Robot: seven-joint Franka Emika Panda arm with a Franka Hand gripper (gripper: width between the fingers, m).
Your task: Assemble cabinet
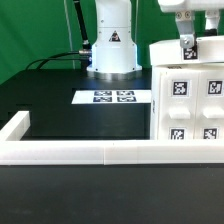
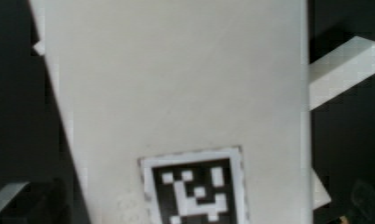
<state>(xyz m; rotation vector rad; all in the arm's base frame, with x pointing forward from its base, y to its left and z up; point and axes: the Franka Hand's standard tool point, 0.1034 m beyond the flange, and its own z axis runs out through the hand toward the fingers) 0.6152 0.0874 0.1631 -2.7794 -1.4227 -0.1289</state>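
Observation:
The cabinet (image 1: 190, 95) is a large white box with several tagged panels, standing on the black table at the exterior view's right. My gripper (image 1: 186, 44) straddles the white piece on its top. In the wrist view a long white panel of the cabinet (image 2: 166, 90) fills the picture, with a black-and-white tag (image 2: 198, 187) on it. My gripper (image 2: 177, 203) is open wide, one finger at each side of this panel. Whether the fingers touch it does not show. Another white part (image 2: 344, 70) sticks out beside the panel.
The marker board (image 1: 105, 97) lies flat in the middle of the table. The arm's white base (image 1: 110, 45) stands behind it. A low white rail frame (image 1: 80, 150) borders the table's front and the exterior view's left side.

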